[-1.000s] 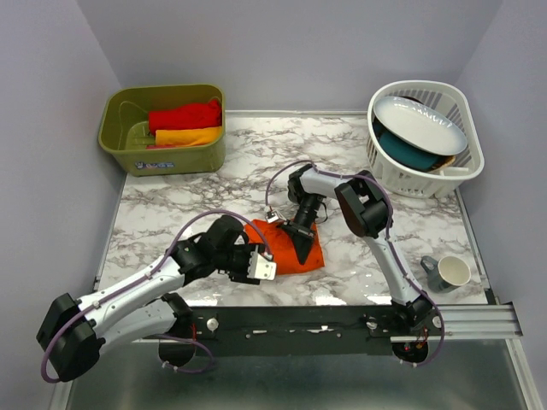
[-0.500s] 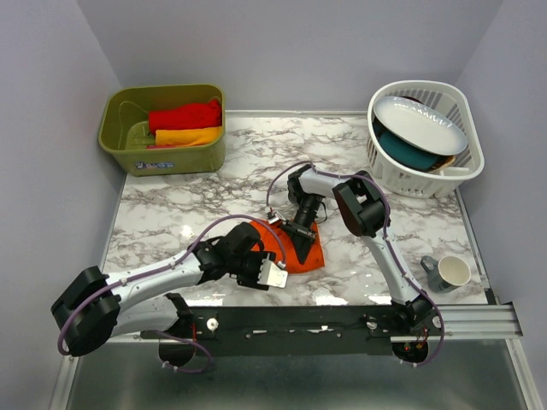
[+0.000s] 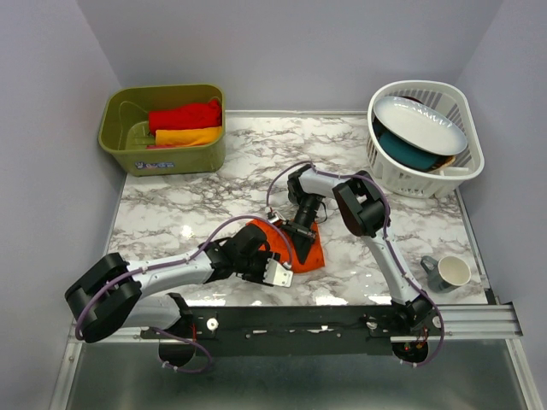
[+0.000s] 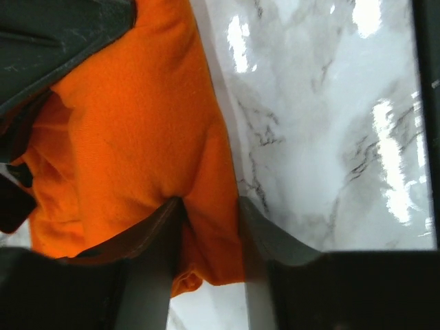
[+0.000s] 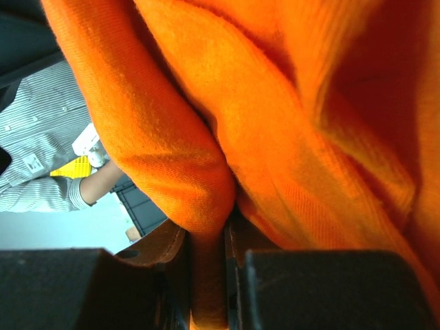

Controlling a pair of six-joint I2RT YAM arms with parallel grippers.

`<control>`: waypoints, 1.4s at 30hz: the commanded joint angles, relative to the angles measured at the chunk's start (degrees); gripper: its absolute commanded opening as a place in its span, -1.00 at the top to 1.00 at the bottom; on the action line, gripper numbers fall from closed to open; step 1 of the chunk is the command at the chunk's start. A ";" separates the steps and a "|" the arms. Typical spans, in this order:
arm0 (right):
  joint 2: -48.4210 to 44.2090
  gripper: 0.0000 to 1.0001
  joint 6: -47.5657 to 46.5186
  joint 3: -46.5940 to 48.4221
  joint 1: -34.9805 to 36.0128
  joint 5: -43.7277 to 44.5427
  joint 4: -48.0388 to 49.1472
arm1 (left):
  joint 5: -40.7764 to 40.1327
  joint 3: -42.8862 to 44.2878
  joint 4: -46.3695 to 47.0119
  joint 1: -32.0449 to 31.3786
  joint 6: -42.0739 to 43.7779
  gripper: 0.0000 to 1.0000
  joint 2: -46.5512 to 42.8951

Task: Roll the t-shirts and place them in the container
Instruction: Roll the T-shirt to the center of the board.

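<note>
The orange t-shirt [image 3: 309,254] lies bunched at the near middle of the surface [image 3: 197,196]; the left gripper's jaws are closing over its edge and the right gripper [image 5: 206,242] has jaws pinched on a fold (probably tightening the roll).

Top view: fixed, high behind the near edge, angled down and away over the whole table [image 3: 188,201]. Left wrist view: very near, facing the orange shirt [image 4: 117,137] and the marble beside it. Right wrist view: nearer still, cloth fills most of the frame. All three share the shirt.
</note>
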 commanded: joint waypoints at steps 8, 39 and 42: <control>-1.55 -0.98 -4.33 -2.55 -2.71 13.18 4.36 | 6.89 3.66 -19.18 1.48 9.31 0.98 5.41; -74.88 -1.00 -9.61 -69.61 14.59 26.88 82.05 | 37.59 26.88 -37.66 21.53 3.95 0.99 19.75; -72.77 -1.00 -9.52 -70.14 15.38 27.76 82.49 | 37.77 26.79 -37.75 22.05 3.69 0.99 19.83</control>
